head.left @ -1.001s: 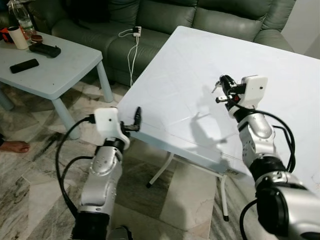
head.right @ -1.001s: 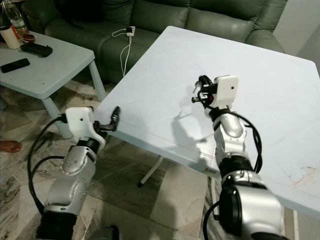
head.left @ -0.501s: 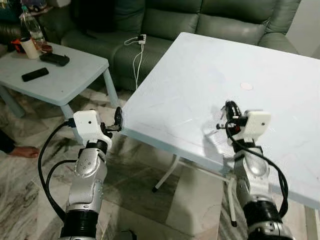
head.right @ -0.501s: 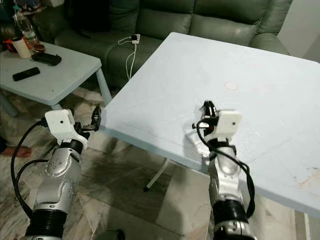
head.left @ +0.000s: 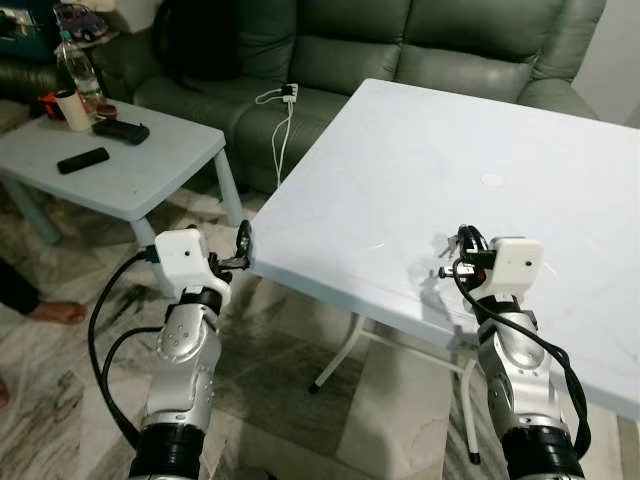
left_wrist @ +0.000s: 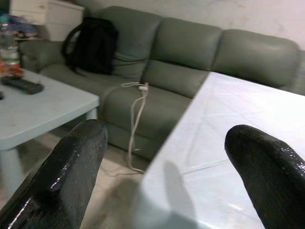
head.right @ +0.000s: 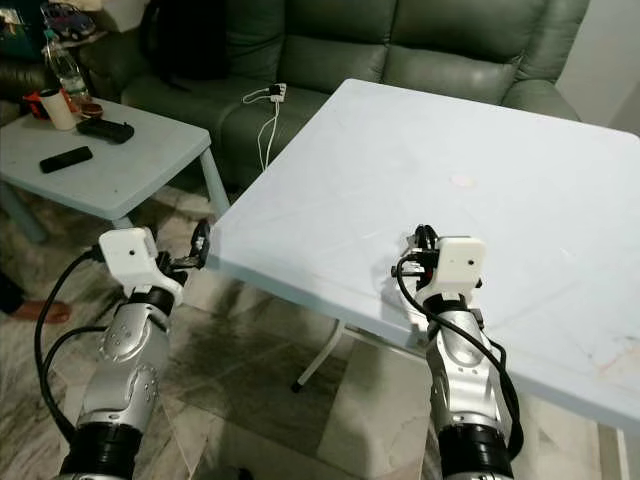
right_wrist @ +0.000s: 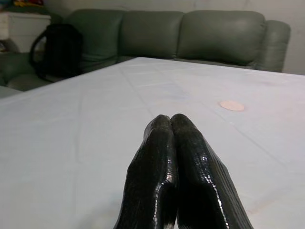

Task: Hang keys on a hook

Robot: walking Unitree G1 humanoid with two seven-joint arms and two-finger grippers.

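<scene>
Right gripper (head.left: pixel 458 262) hovers low over the near edge of the pale blue table (head.left: pixel 420 170), fingers pressed together; small metal bits beside its tip may be the keys, too tiny to confirm. No hook is visible ahead of it. Left gripper (head.left: pixel 241 241), fingers spread wide, sits just off the table's corner. Beyond stands a green sofa (head.left: pixel 340 45).

- Table (head.left: pixel 420 170) under the right claw (right_wrist: pixel 170 125): smooth pale plastic, faint sheen.
- Claw fingers (right_wrist: pixel 190 167): glossy black, finely ribbed.
- Sofa (right_wrist: pixel 190 36) beyond the claw: grey-green leather, soft gloss.
- Floor (head.left: pixel 290 350) below the left claw (head.left: pixel 243 238): polished veined marble.
</scene>
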